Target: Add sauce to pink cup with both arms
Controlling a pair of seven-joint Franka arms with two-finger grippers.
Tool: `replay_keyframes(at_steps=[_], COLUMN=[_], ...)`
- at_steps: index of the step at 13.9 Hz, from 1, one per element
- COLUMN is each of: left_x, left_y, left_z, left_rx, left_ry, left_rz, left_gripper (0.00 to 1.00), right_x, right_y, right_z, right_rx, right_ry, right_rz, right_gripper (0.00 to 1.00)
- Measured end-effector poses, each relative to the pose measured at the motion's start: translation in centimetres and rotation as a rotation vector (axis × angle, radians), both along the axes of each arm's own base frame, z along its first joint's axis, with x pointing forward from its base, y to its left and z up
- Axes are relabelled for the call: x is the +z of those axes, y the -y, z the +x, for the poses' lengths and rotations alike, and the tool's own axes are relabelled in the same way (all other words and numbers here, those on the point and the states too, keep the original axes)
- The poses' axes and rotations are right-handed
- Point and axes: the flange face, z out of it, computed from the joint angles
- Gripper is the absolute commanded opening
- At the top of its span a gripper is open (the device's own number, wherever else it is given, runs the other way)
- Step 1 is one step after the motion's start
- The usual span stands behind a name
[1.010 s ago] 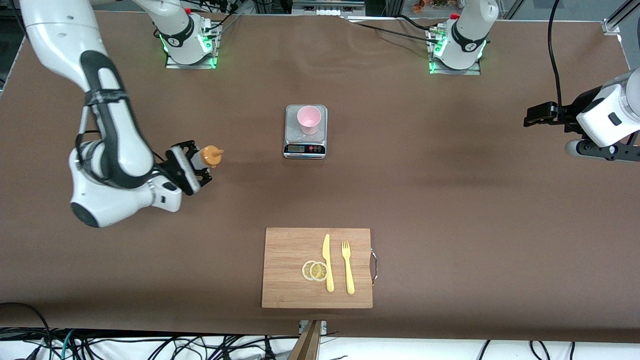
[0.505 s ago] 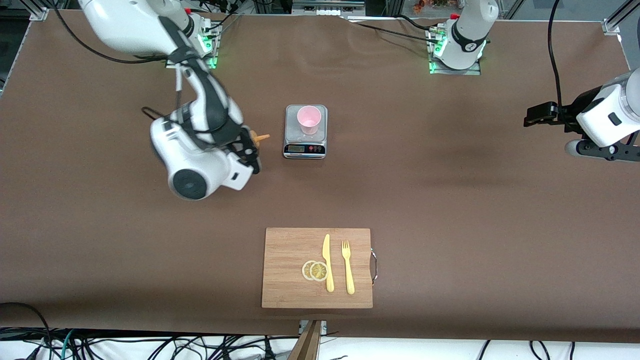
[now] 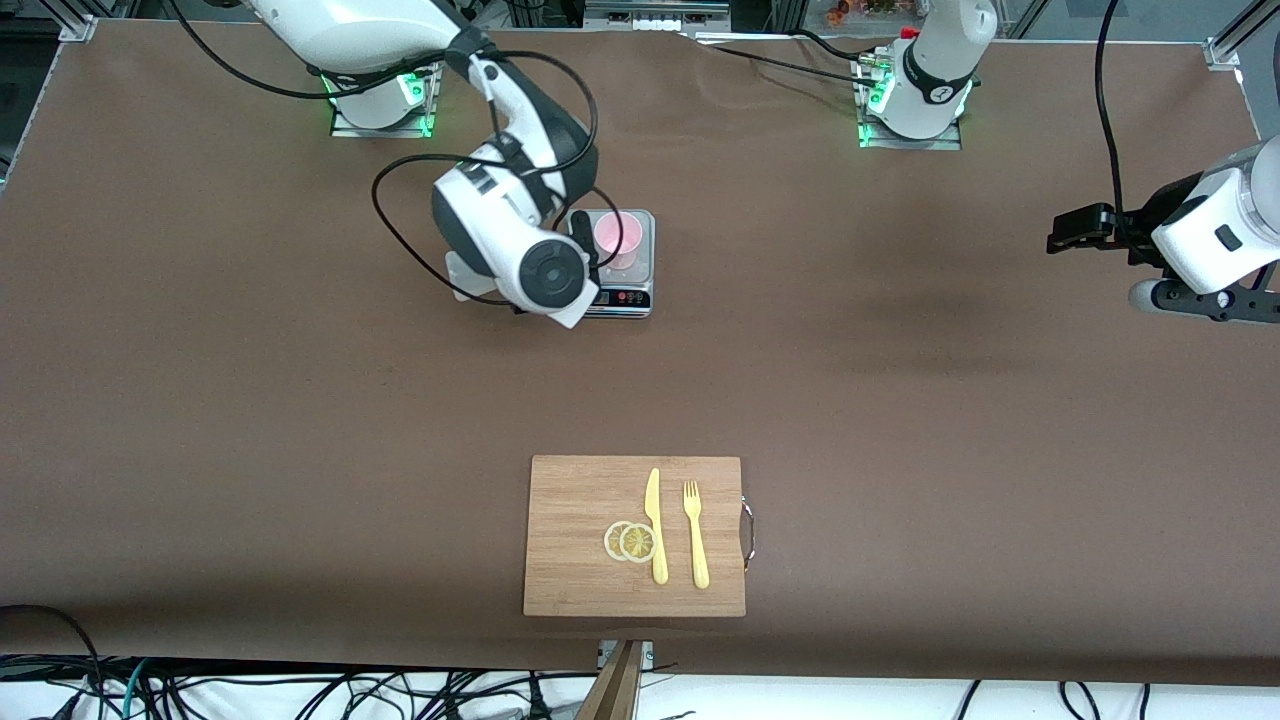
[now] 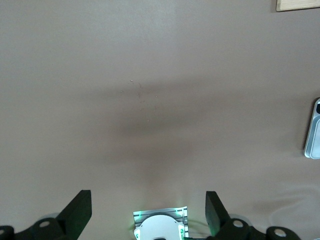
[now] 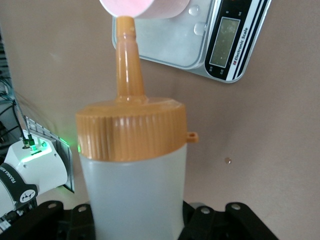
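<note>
A brown table point(image 3: 900, 400) is carrying everything here. A small kitchen scale point(image 3: 632, 285) is sitting on it midway between the two arm bases point(image 3: 380, 105), which are standing bolted along the edge farthest from the front camera. A wooden cutting board point(image 3: 580, 540) is lying flat on the table well nearer to the front camera than the scale, close to the near edge. Part of the scale is being hidden by an arm above it. Black cables point(image 3: 760, 60) are trailing across the table surface toward the bases.
</note>
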Motion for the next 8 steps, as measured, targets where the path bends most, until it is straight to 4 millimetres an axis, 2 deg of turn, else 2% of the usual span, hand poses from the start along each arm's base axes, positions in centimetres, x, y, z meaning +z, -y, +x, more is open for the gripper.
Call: replay_keyframes(at_steps=[3,8], left_x=[0.0,0.0], left_y=[0.0,0.2], left_z=[0.0,0.0], left_rx=[-0.001,-0.004], left_ry=[0.0,0.0], left_rz=[0.0,-0.001], left_gripper=[1.0,1.0], right_x=[-0.3,-0.8], right_y=[-2.3,-4.2], right_z=[-2.0,-3.8], right_rx=[0.025,0.055], right_ry=[0.056,0.124], right_rz=[-0.073,-0.143], right_gripper=[0.0,0.0])
